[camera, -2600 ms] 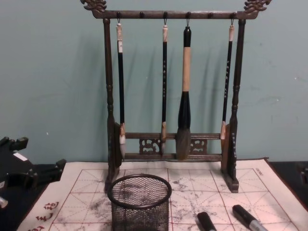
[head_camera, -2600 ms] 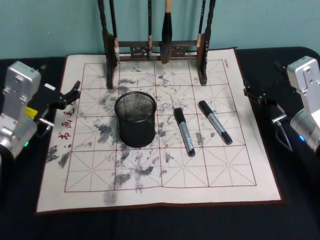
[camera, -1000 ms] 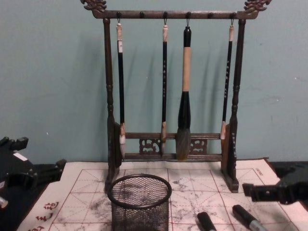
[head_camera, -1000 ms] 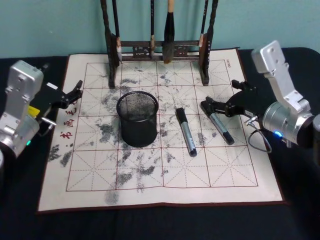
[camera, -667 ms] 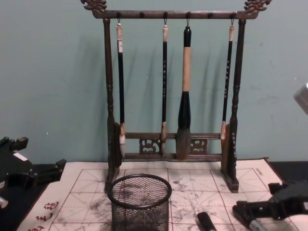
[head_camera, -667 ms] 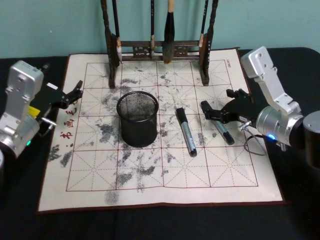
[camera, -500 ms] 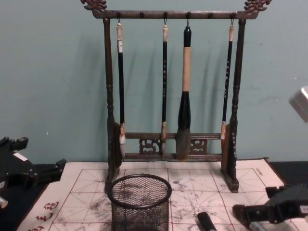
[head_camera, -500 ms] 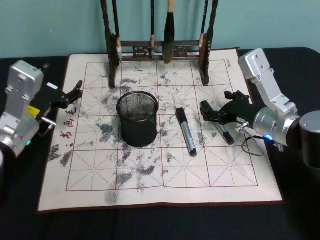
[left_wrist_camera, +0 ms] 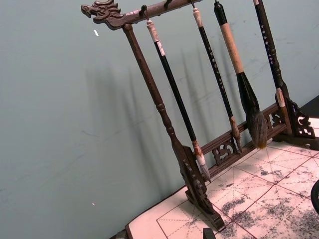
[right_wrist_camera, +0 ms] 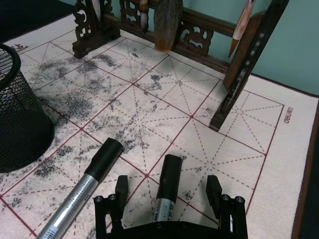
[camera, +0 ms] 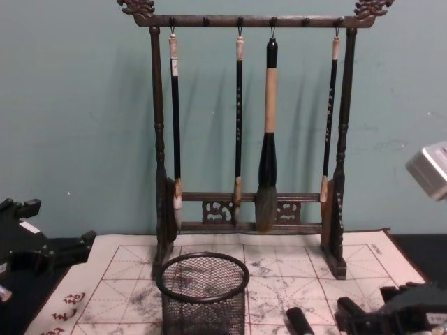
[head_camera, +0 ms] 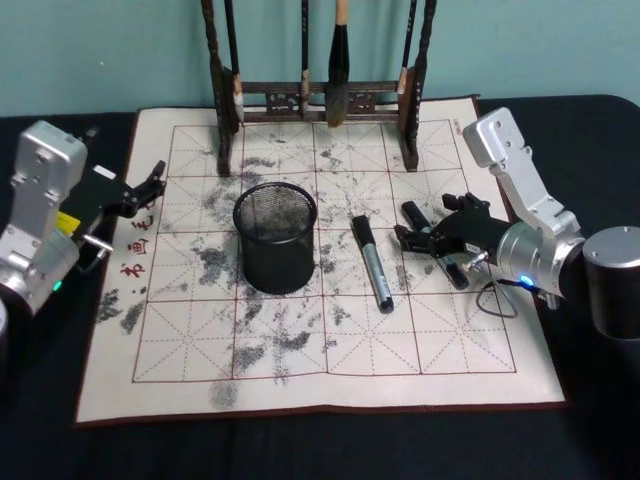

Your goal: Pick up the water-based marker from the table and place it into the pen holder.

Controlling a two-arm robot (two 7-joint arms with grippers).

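Two grey markers with black caps lie on the white practice cloth (head_camera: pixel 300 350) right of the pen holder (head_camera: pixel 275 238), a black wire-mesh cup. My right gripper (head_camera: pixel 430 238) is low over the right-hand marker (head_camera: pixel 412 214). In the right wrist view the gripper (right_wrist_camera: pixel 167 191) is open, and that marker's (right_wrist_camera: pixel 168 181) capped end lies between the two fingers without touching them. The other marker (head_camera: pixel 371 265) lies free next to it (right_wrist_camera: pixel 94 172). My left gripper (head_camera: pixel 145 188) stands open, parked at the cloth's left edge. In the chest view the holder (camera: pixel 202 289) stands in front, with the right gripper (camera: pixel 380 317) low at the right.
A tall dark wooden brush rack (head_camera: pixel 318 95) with several hanging brushes stands at the back of the cloth, behind the holder and the markers (camera: pixel 251 118). The dark table (head_camera: pixel 300 445) borders the cloth at the left, right and front. The front strip of the cloth holds only ink smudges.
My right arm has swung in from the table's right edge and lowered its open gripper around the right-hand marker. The left arm, both markers and the holder have stayed put.
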